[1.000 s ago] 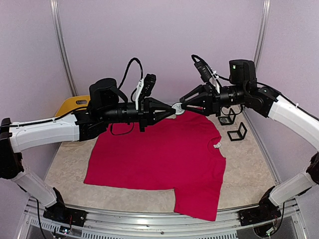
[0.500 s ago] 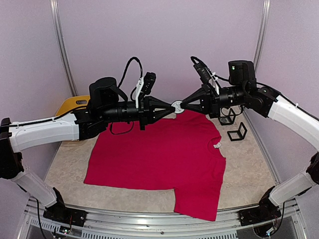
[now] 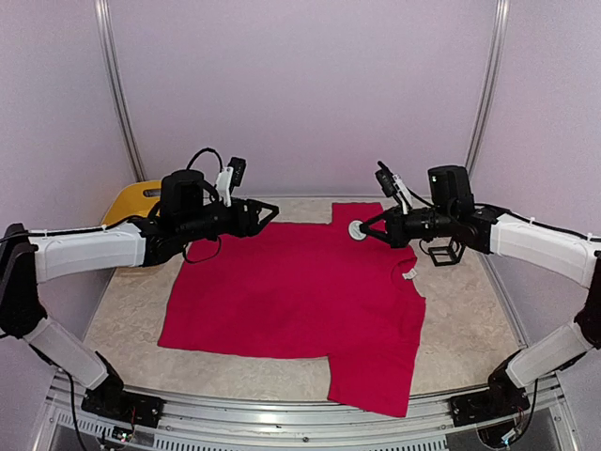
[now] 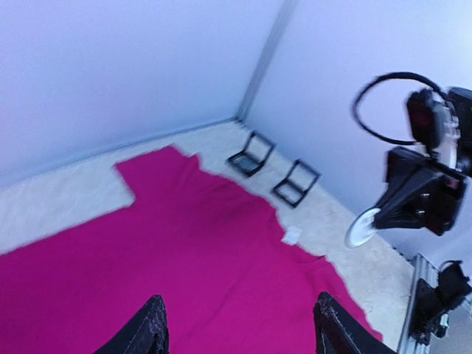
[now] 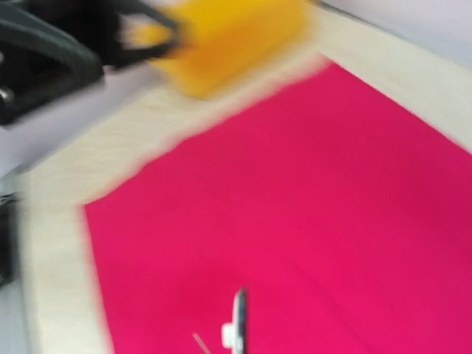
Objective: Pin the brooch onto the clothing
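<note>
The right tool point(image 3: 364, 230) was pressed together on the brooch point(image 3: 356, 229), a small white disc pinched by its rim at the very fingertips. The right wrist view showed the brooch point(image 5: 237, 324) edge-on and blurred, so whether it stood open for fastening could not be told. It hung in the air above the clothing point(image 3: 300, 301), not touching it, over the far part of the shirt at about 1 o'clock from the shirt's middle.

The left tool point(image 3: 272, 211) stood spread and pinched nothing. Its own camera showed two bare fingertips point(image 4: 151, 332) over the fabric and the brooch point(image 4: 363, 227) away at 3 o'clock. It hovered at about 11 o'clock over the clothing, well apart from the right tool.

The clothing lay flat on the table point(image 3: 131, 310), its white neck tag point(image 3: 408, 273) at 3 o'clock. Two black stands point(image 3: 448, 252) sat just beyond that edge, and a yellow tub point(image 3: 136, 199) sat at 10 o'clock in the far corner.

The likeliest trouble was the thin rim grip: the disc could twist or slip out when pressed into the soft cloth. Nothing held the fabric either, so it would probably bunch or slide under the push unless the left tool came down to steady it.
</note>
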Motion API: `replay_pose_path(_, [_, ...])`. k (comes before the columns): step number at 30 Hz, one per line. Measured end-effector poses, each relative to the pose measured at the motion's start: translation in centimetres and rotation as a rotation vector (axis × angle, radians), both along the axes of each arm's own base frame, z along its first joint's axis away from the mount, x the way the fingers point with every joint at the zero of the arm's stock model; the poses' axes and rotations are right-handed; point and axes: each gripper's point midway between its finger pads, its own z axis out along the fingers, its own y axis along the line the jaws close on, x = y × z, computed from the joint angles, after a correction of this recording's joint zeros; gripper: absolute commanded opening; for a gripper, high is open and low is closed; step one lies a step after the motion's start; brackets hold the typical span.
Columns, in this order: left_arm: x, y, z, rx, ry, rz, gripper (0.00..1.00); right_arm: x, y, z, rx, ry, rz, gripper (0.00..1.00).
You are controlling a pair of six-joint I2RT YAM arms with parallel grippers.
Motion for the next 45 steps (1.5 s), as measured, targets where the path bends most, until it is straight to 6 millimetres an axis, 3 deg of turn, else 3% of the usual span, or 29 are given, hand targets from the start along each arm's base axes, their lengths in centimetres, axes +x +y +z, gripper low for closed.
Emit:
replay_pose_path(3, [3.2,5.2,-7.9,0.067,0.219,0.196,0.58,2.5,-2.5,-5.7,-0.041,0.132,-0.153,0.00])
replay_pose_path(5, [3.8,8.6,-14.3,0.123,0.377,0.312,0.58,3.6,-3.9,-9.7,-0.072,0.226,-0.233,0.00])
replay_pose_path(7, [2.5,11.5,-20.3,0.184,0.526,0.399,0.59,3.9,-4.8,-12.9,-0.102,0.305,-0.285,0.00])
replay_pose_path(10, [0.1,14.6,-25.4,0.246,0.667,0.491,0.59,4.0,-5.5,-15.8,-0.125,0.372,-0.328,0.00])
replay_pose_path(19, [0.4,20.5,-26.0,0.147,0.689,0.734,0.54,3.5,-6.4,-17.8,-0.122,0.401,-0.359,0.00])
replay_pose_path(22, [-0.5,21.3,-25.6,0.219,0.645,0.796,0.62,3.4,-6.3,-17.8,-0.118,0.401,-0.351,0.00])
replay_pose_path(23, [-0.7,20.4,-24.9,0.267,0.597,0.776,0.64,3.4,-6.2,-17.7,-0.114,0.398,-0.345,0.00])
replay_pose_path(25, [-0.6,16.5,-22.3,0.350,0.454,0.662,0.64,3.4,-6.0,-17.5,-0.105,0.393,-0.332,0.00])
replay_pose_path(29, [-1.7,2.8,-14.1,0.406,0.111,0.206,0.63,3.3,-5.8,-17.3,-0.098,0.386,-0.314,0.00])
replay_pose_path(31, [-3.0,-2.7,-11.8,0.414,-0.019,0.006,0.62,3.2,-5.7,-17.2,-0.097,0.384,-0.307,0.00])
replay_pose_path(32, [-3.6,-4.8,-11.6,0.430,-0.066,-0.074,0.63,3.2,-5.7,-17.2,-0.096,0.382,-0.304,0.00])
replay_pose_path(35, [-4.8,-9.1,-14.1,0.529,-0.138,-0.245,0.66,3.2,-5.6,-17.2,-0.096,0.379,-0.300,0.00])
replay_pose_path(38, [-6.1,-11.3,-19.9,0.684,-0.140,-0.385,0.68,3.1,-5.6,-17.2,-0.096,0.377,-0.295,0.00])
replay_pose_path(39, [-6.8,-11.5,-22.4,0.744,-0.124,-0.436,0.68,3.1,-5.6,-17.2,-0.096,0.377,-0.294,0.00])
replay_pose_path(42, [-7.9,-11.2,-25.4,0.816,-0.094,-0.497,0.68,3.1,-5.6,-17.1,-0.097,0.374,-0.290,0.00])
replay_pose_path(45, [-8.2,-10.9,-26.7,0.851,-0.076,-0.523,0.68,2.9,-5.6,-17.2,-0.097,0.378,-0.287,0.00])
